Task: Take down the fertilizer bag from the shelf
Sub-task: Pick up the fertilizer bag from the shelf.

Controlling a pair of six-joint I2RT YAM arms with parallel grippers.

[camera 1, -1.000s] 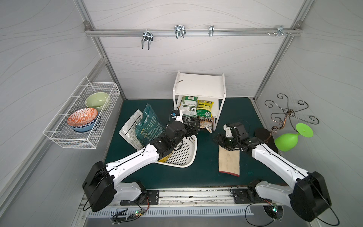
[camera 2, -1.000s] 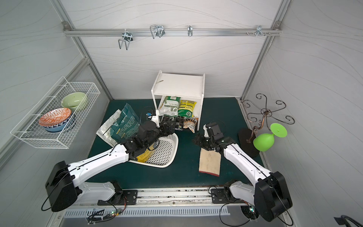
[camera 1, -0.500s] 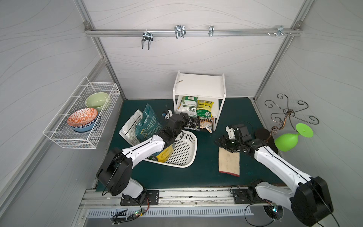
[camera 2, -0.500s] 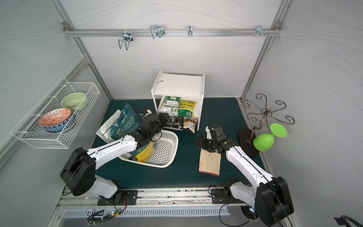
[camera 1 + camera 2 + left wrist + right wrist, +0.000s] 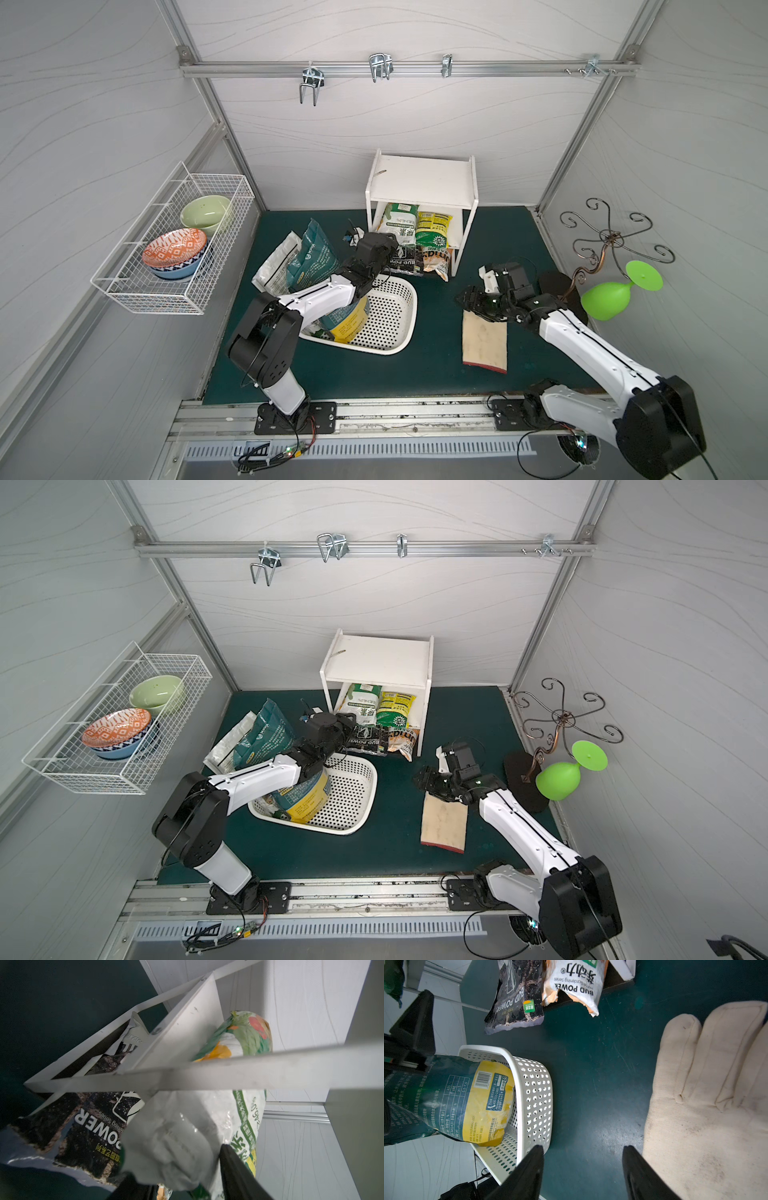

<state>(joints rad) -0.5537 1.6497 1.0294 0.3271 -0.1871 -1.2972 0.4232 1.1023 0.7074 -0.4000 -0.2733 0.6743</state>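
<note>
Since a second ago the left arm has reached back to the shelf [image 5: 422, 183] front; right arm barely shifted.

Top views: left tool [image 5: 384, 245] is at the white-green fertilizer bag [image 5: 398, 224], which stands on the shelf's middle board beside one yellow-green bag [image 5: 432, 228]. Two Bud Power bags, one black [image 5: 368, 739], one orange-white [image 5: 403, 739], lie under it, spilling onto the tabletop [image 5: 395, 854]. Wire basket [image 5: 174, 245] holds three bowls. Perforated basket [image 5: 353, 796] holds two bags, one teal-yellow, one whitish. The whitish one leans left of the other. One glove [image 5: 444, 823] lies flat by the right tool [image 5: 424, 781].

Left wrist: black fingers [image 5: 236, 1176] sit either side of the white bag's lower corner [image 5: 172, 1147], closing in; clamp not confirmable.

Right wrist: fingers [image 5: 527, 1174] apart, nothing between, glove beside them.
</note>
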